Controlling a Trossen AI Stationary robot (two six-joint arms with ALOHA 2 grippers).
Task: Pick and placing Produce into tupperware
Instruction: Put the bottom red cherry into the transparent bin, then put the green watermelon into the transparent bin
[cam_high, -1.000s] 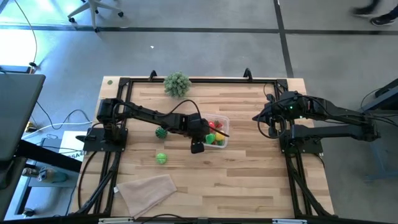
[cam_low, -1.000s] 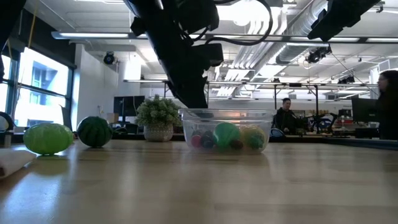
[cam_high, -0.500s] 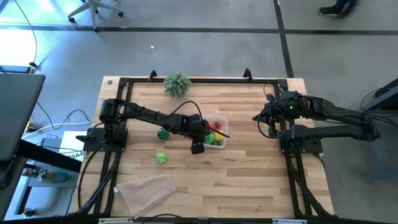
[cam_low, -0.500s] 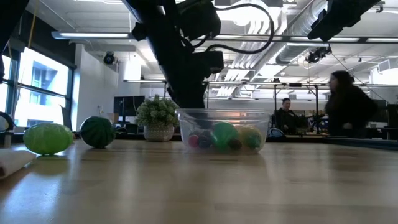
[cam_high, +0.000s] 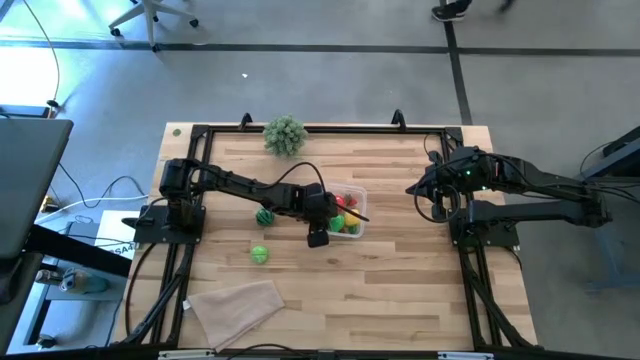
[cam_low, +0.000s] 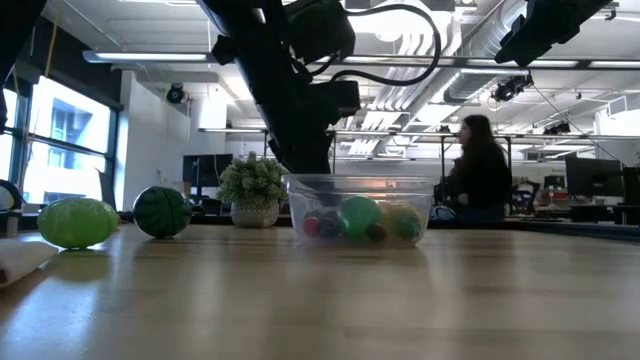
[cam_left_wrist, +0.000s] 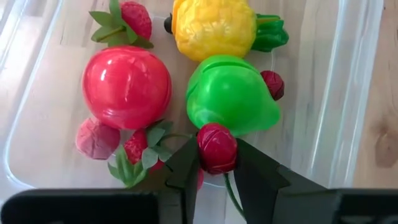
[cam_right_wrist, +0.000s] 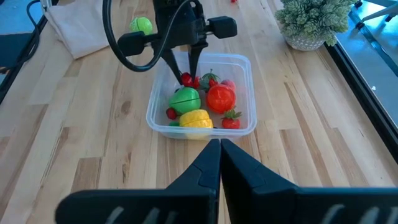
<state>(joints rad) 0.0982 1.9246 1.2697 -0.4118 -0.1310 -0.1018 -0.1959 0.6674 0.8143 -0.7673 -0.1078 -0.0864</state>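
Observation:
The clear tupperware stands mid-table and holds a red ball, a green piece, a yellow piece and strawberries. My left gripper reaches into it and is shut on a small red berry. A dark green ball and a light green ball rest on the table left of the tupperware. My right gripper is shut on nothing and hangs above the table's right side. My left gripper pinches the red berry's two sides between its fingertips. The fingers slant down into the tupperware from the table's left side. The berry's green stem trails back between the fingers. Whether the berry touches the tupperware's floor cannot be told.
A bushy potted plant stands at the far edge. A beige folded cloth lies near the front left. Bare wood stretches right of the tupperware. A person is in the room beyond the table.
The dark green ball has rolled a little toward the tupperware. Both arms have kept still.

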